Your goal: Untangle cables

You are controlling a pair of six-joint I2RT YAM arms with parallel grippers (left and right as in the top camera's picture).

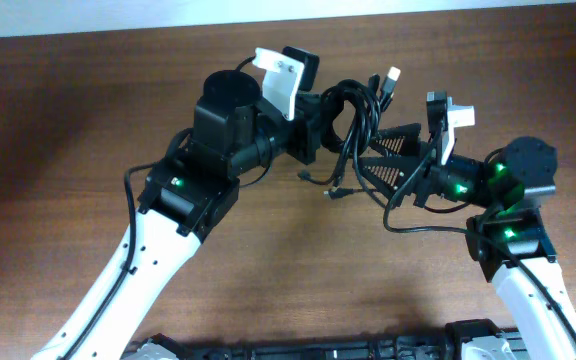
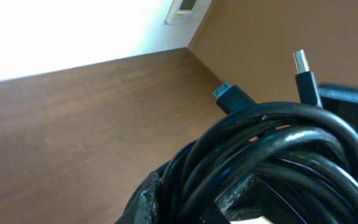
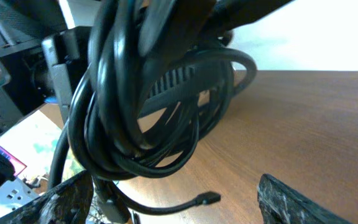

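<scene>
The cables (image 1: pixel 356 112) form a coiled black bundle held up above the wooden table (image 1: pixel 88 110), between the two arms. My left gripper (image 1: pixel 320 122) is shut on the bundle. In the left wrist view the coils (image 2: pixel 272 149) fill the space between its fingers (image 2: pixel 143 200), and a metal-tipped plug (image 2: pixel 301 62) sticks up behind them. My right gripper (image 1: pixel 384 160) stands open just right of the bundle. In the right wrist view the cables (image 3: pixel 135 112) hang in front of and above its spread fingers (image 3: pixel 294 202), and a loose plug end (image 3: pixel 207 198) dangles between them without touching either.
Loose cable ends (image 1: pixel 334 192) hang below the bundle towards the table. The right arm's own thicker wire (image 1: pixel 418 228) loops near its wrist. Black equipment (image 1: pixel 368 350) runs along the table's front edge. A wall (image 2: pixel 278 25) rises behind the table.
</scene>
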